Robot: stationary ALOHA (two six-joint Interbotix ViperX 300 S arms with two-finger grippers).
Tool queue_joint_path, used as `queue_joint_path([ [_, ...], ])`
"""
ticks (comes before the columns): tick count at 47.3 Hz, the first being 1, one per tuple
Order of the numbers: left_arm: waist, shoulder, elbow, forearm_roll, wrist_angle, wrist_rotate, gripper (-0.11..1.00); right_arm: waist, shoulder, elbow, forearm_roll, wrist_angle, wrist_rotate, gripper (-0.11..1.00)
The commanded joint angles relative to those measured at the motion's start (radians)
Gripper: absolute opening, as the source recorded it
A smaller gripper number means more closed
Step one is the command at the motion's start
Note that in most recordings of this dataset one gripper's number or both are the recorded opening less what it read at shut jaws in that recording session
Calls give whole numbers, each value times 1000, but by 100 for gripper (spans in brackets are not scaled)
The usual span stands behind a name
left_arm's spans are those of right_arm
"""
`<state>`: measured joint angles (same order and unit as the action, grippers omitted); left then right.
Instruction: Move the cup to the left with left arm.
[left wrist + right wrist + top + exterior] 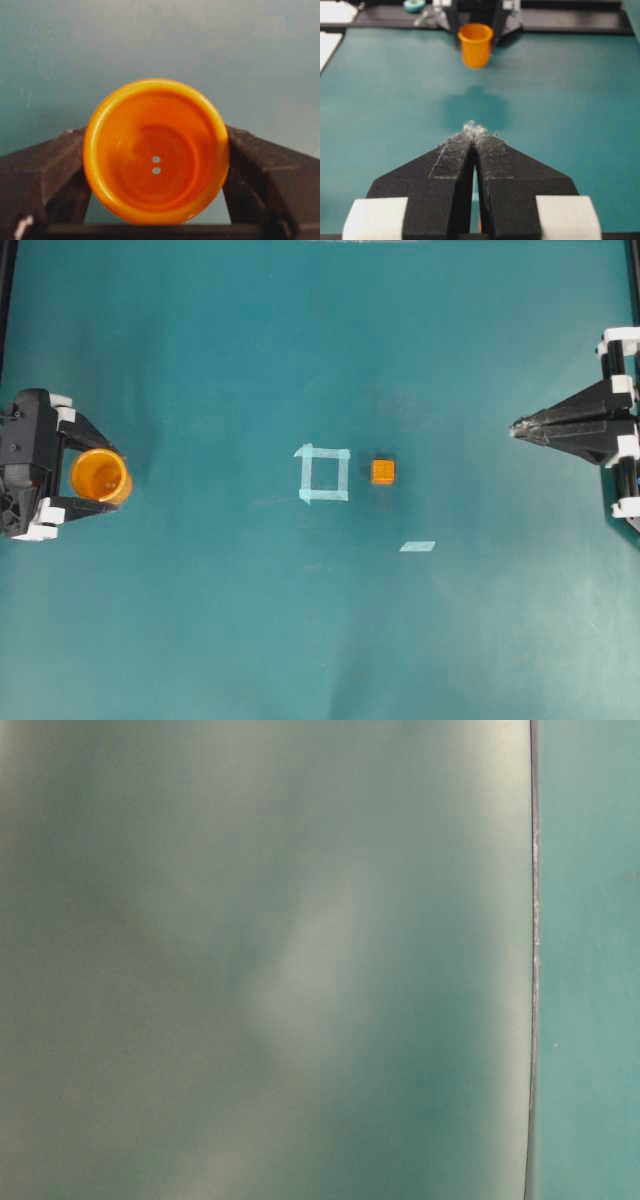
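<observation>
You will find no legible writing or brand in any view. Your left gripper (100, 477) sits at nine o'clock on the teal table (320, 640), jaws spread wide, the cup (98, 476) held between its fingers (47, 170). The left wrist view alone shows two small holes in the cup's base. The overhead view alone shows the orange cube (383, 471) beside a tape square (324, 474). Your right gripper (516, 427), at three o'clock, is level, jaws closed and empty. The table-level view is blurred.
</observation>
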<state>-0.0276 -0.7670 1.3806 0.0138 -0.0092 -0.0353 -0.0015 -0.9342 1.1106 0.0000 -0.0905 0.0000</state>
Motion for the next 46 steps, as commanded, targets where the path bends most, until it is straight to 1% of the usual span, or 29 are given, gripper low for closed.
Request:
queue_joint_path([
  [1, 2, 3, -9, 2, -8, -2, 71, 0, 5, -32, -2, 2, 0, 0],
  [46, 3, 2, -9, 2, -8, 0, 71, 0, 5, -32, -2, 15, -3, 0],
])
